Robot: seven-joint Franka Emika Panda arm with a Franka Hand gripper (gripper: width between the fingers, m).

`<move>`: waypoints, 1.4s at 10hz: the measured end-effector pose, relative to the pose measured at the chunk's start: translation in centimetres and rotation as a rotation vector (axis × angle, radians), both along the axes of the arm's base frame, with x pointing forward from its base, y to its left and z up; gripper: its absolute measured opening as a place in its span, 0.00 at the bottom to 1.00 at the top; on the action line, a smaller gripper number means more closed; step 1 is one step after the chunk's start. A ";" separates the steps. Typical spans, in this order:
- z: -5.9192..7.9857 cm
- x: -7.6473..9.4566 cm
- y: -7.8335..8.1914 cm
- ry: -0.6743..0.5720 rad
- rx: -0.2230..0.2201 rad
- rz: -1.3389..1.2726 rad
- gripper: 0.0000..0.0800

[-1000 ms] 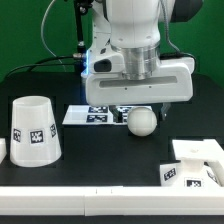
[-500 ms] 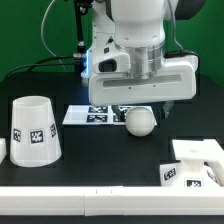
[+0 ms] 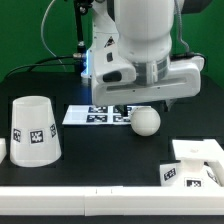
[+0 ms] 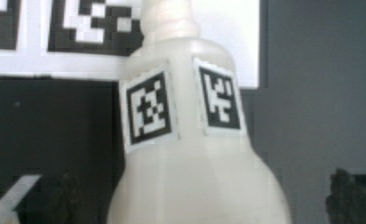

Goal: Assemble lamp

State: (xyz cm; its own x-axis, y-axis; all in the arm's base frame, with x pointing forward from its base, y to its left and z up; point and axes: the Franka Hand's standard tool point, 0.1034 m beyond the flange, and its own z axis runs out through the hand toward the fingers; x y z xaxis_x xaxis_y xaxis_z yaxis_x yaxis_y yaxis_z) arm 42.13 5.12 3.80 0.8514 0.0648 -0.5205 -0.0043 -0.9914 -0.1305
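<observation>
The white bulb (image 3: 147, 121) lies on the black table in front of the marker board (image 3: 96, 115). In the wrist view the bulb (image 4: 183, 140) fills the middle, its stem pointing toward the marker board (image 4: 64, 30), with two tags on its neck. My gripper (image 3: 157, 103) hangs just over the bulb. It is open (image 4: 194, 200), with a dark finger (image 4: 34, 196) on each side of the round end and a gap between each finger and the bulb. The cone shade (image 3: 33, 130) stands on the exterior view's left. The square stepped base (image 3: 195, 163) sits at the front right.
Black cables run behind the arm at the back of the table. A white ledge (image 3: 100, 204) runs along the front edge. The shade stands well apart from the bulb, and the base is closer, in front of it to the right.
The arm's wrist has turned and shifted to the exterior view's right. The bulb sits a little further right than before. Shade and base have not moved.
</observation>
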 end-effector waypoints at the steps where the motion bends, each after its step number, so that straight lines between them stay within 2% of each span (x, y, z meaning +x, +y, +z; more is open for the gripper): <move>1: -0.2 0.0 0.3 0.064 0.000 -0.006 0.87; 6: -0.6 -0.5 0.7 0.371 0.044 0.019 0.87; 10: -1.8 -0.4 0.2 0.385 0.040 0.012 0.87; 12: -1.9 -0.5 0.4 0.386 0.041 0.016 0.87; 13: -1.9 -0.5 0.4 0.387 0.042 0.016 0.73; 14: -1.8 -0.5 0.4 0.386 0.042 0.016 0.71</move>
